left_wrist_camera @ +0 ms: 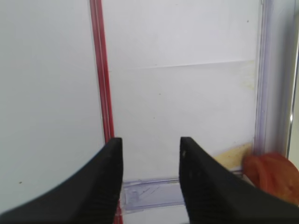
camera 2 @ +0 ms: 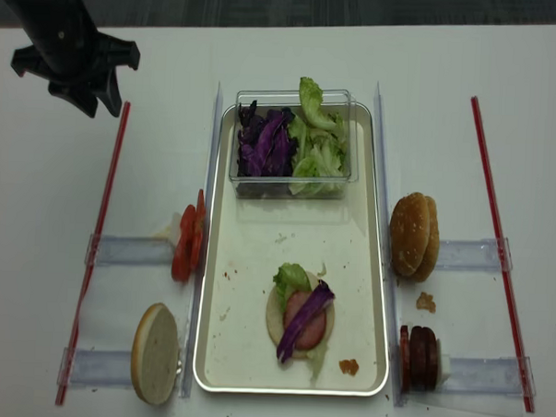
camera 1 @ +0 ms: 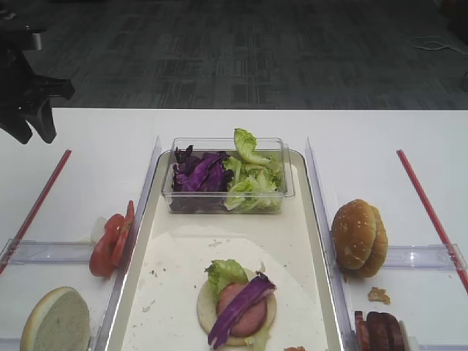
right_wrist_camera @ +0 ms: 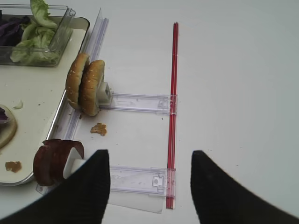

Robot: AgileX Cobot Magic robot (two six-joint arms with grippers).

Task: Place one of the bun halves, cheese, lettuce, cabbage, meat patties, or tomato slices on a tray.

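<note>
White desk (camera 1: 219, 124) surface fills the work area, with dark floor beyond its far edge. On it, the tray (camera 2: 223, 252) lies lengthwise at centre. A clear tub (camera 1: 289, 183) at the tray's far end holds loose lettuce (camera 1: 252, 175) and purple shreds. Nearer on the tray, one bun base carries a lettuce leaf, a meat patty (camera 1: 248, 311) and the cabbage (camera 1: 238, 307) strip laid diagonally on top. Two bun halves (camera 1: 358, 238) stand on edge right of the tray; tomato slices (camera 1: 110, 241) stand left of it. My left claw (left_wrist_camera: 150, 175) hovers above bare desk beside a red strip (left_wrist_camera: 103, 70), jaws parted, holding nothing. My right claw (right_wrist_camera: 150, 182) is spread wide, apparently empty; its fingertips are in view.
</note>
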